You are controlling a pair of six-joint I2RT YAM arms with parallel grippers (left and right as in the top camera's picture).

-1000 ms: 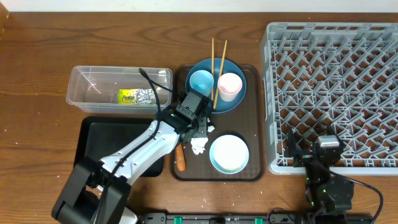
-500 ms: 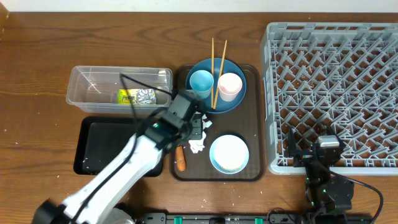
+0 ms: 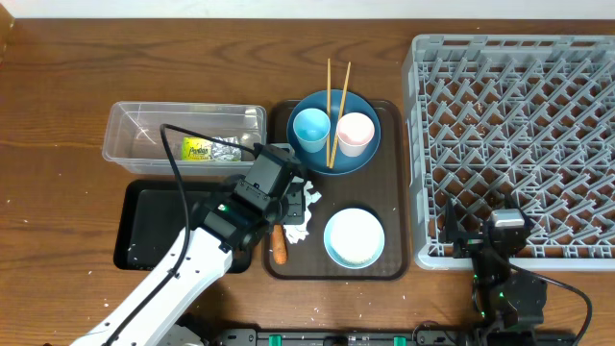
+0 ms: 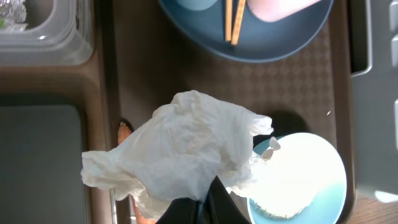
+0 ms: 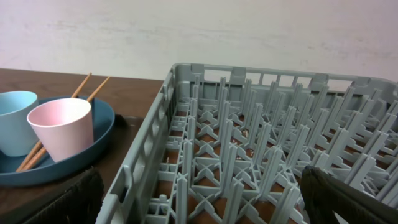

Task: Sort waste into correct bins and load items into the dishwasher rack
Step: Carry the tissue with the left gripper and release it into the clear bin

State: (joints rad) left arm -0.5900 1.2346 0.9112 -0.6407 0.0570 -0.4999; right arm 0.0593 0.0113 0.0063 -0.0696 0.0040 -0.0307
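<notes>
Waste sorting is the step in hand. The left fingers (image 4: 217, 205) are pressed together on the crumpled tissue (image 4: 183, 146), which is held over the brown serving tray (image 3: 394, 183), just beside the white bowl (image 3: 354, 237). Next I'd guess it needs a swing left to a bin, probably the clear tub (image 3: 144, 130) where the snack wrapper (image 3: 209, 149) sits, or else the black tray (image 3: 154, 221), then let go. The wad has no real front; in the left wrist view its long axis runs lower-left to upper-right. The right fingers (image 5: 348, 196) are spread wide by the dishwasher rack (image 3: 519, 115), holding nothing.
</notes>
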